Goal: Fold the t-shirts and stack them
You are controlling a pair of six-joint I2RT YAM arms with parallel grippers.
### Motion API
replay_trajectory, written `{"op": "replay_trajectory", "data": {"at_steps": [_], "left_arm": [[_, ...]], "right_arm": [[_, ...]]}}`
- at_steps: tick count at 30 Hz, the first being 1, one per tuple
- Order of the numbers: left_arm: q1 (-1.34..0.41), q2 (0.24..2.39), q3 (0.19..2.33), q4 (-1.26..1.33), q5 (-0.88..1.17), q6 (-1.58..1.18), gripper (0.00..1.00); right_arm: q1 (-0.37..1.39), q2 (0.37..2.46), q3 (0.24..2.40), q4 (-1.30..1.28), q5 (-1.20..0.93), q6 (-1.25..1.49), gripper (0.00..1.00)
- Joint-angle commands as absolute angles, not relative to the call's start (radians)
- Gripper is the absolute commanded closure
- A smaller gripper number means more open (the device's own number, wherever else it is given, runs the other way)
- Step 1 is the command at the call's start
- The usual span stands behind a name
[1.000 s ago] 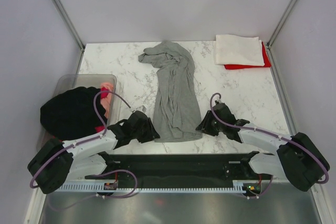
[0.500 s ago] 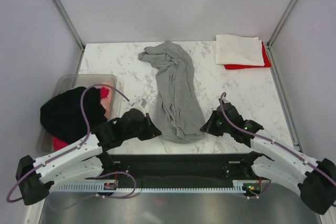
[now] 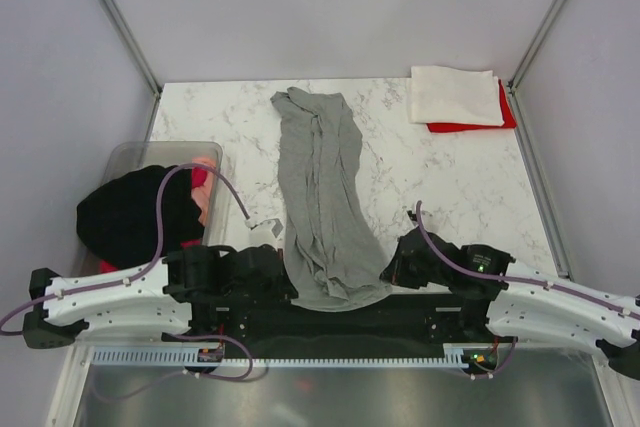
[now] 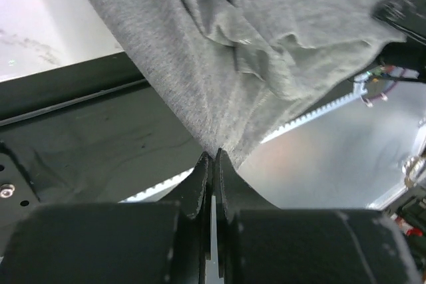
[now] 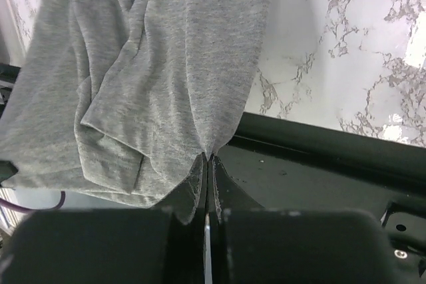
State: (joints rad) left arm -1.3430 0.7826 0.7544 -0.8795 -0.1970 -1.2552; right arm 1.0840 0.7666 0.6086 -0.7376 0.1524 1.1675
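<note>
A heather grey t-shirt [image 3: 320, 187] lies bunched in a long strip down the middle of the marble table, its near end hanging over the front edge. My left gripper [image 3: 282, 285] is shut on the grey t-shirt's left near edge [image 4: 219, 84]; the left gripper [image 4: 213, 155] pinches a fold of cloth at its tips. My right gripper [image 3: 390, 272] is shut on the right near edge, the right gripper [image 5: 208, 157] pinching the grey t-shirt [image 5: 146, 64]. A folded white t-shirt [image 3: 455, 95] lies on a red t-shirt [image 3: 470, 127] at the back right. A black t-shirt [image 3: 135, 215] and a pink one [image 3: 205, 177] fill the tub.
A clear plastic tub [image 3: 140, 152] stands at the table's left side. The black mounting rail [image 3: 330, 322] runs along the near edge below the arms. Frame posts [image 3: 115, 17] rise at the back corners.
Both grippers shut on the grey t-shirt's near end and pulled it toward the front edge. The shirt has stretched longer and straighter, its hem now over the edge.
</note>
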Motion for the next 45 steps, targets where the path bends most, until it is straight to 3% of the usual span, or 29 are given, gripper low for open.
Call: {"op": "replay_trajectory", "data": {"at_steps": [1, 5, 10, 14, 19, 25, 36, 45], "left_arm": [[-1.358, 0.77, 0.707, -0.954, -0.284, -1.387, 0.98], [-1.358, 0.755, 0.707, -0.957, -0.351, -1.382, 0.98], [-1.338, 0.825, 0.853, -1.081, -0.512, -1.335, 0.98], [-1.2, 0.893, 0.96, -1.085, -0.56, -1.185, 0.98], [-0.886, 0.934, 1.037, -0.902, -0.433, -0.863, 0.98], [-0.652, 1.09, 1.094, -0.755, -0.267, -0.689, 0.98], [-0.405, 1.42, 1.155, -0.52, -0.043, -0.554, 0.98], [-0.299, 1.776, 1.357, -0.495, 0.086, -0.531, 0.96]], "right_arm": [[1.124, 0.773, 0.657, -0.795, 0.299, 1.246, 1.0], [1.127, 0.837, 0.702, -0.759, 0.345, 1.206, 1.0], [1.108, 0.952, 0.845, -0.79, 0.475, 1.125, 1.0], [1.002, 1.069, 0.994, -0.781, 0.468, 0.976, 1.0], [0.868, 1.213, 1.12, -0.732, 0.408, 0.826, 1.0], [0.75, 1.39, 1.239, -0.664, 0.336, 0.707, 1.0], [0.585, 1.71, 1.405, -0.555, 0.212, 0.608, 1.0], [0.508, 1.978, 1.583, -0.529, 0.114, 0.56, 1.0]]}}
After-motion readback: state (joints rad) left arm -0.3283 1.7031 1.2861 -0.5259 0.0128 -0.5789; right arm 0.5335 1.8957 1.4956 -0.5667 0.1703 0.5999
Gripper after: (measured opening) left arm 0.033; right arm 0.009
